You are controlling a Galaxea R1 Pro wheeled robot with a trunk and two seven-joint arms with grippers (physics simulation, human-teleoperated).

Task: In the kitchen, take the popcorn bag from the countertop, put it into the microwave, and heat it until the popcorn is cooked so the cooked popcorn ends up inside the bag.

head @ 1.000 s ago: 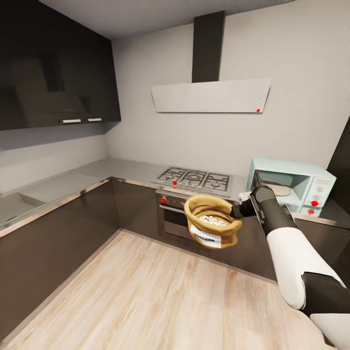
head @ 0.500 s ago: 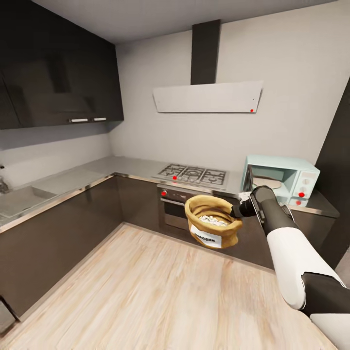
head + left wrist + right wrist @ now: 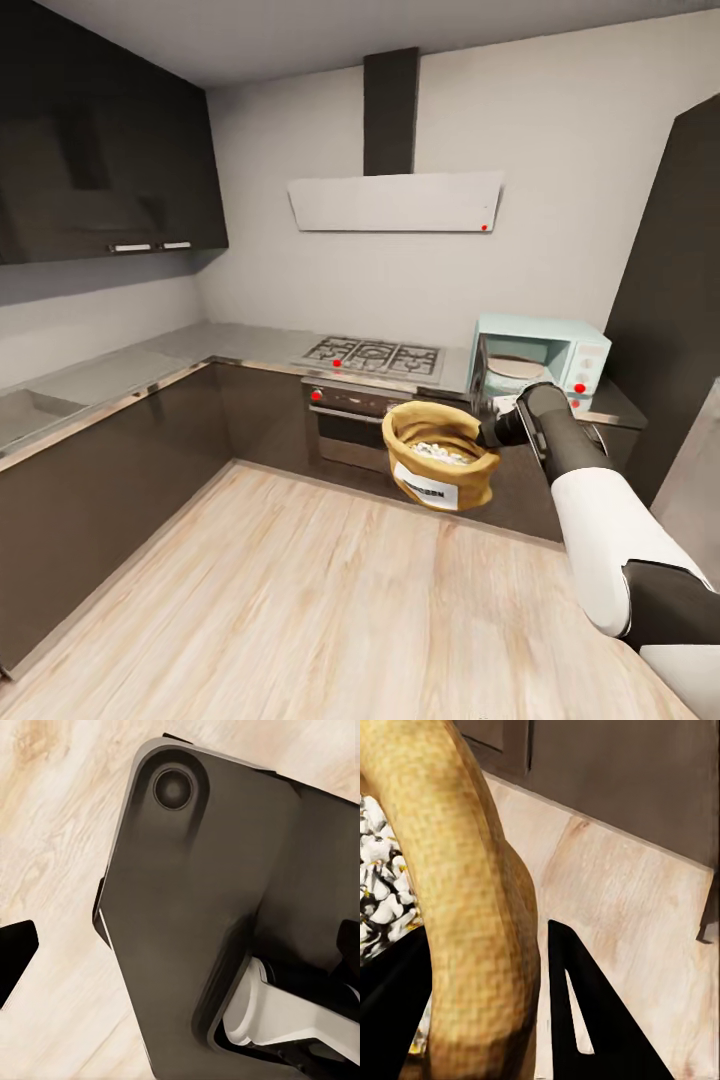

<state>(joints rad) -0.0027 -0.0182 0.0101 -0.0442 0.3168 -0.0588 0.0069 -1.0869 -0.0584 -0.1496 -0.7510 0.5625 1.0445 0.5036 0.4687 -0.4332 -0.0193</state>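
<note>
The popcorn bag (image 3: 438, 468), a tan burlap sack with a white label, hangs in the air above the wooden floor in front of the built-in oven. My right gripper (image 3: 492, 431) is shut on its rolled rim at the right side. In the right wrist view the rim (image 3: 472, 892) runs between the two black fingers (image 3: 577, 1020), and white popcorn (image 3: 379, 889) fills the mouth. The pale mint-blue microwave (image 3: 556, 350) stands on the grey countertop (image 3: 245, 345) behind and to the right of the bag, its door (image 3: 479, 372) swung open. One black fingertip (image 3: 15, 954) of my left gripper shows over the floor.
A gas hob (image 3: 372, 355) is set in the worktop, with the black oven (image 3: 345, 428) under it and a white hood (image 3: 395, 202) above. A tall dark cabinet (image 3: 668, 300) rises right of the microwave. Dark cabinets line the left. My own dark base (image 3: 202, 915) shows.
The camera has backed off and turned right, so the kitchen slid left and the tall cabinet came into view. The bag stays held in the right gripper in the same pose.
</note>
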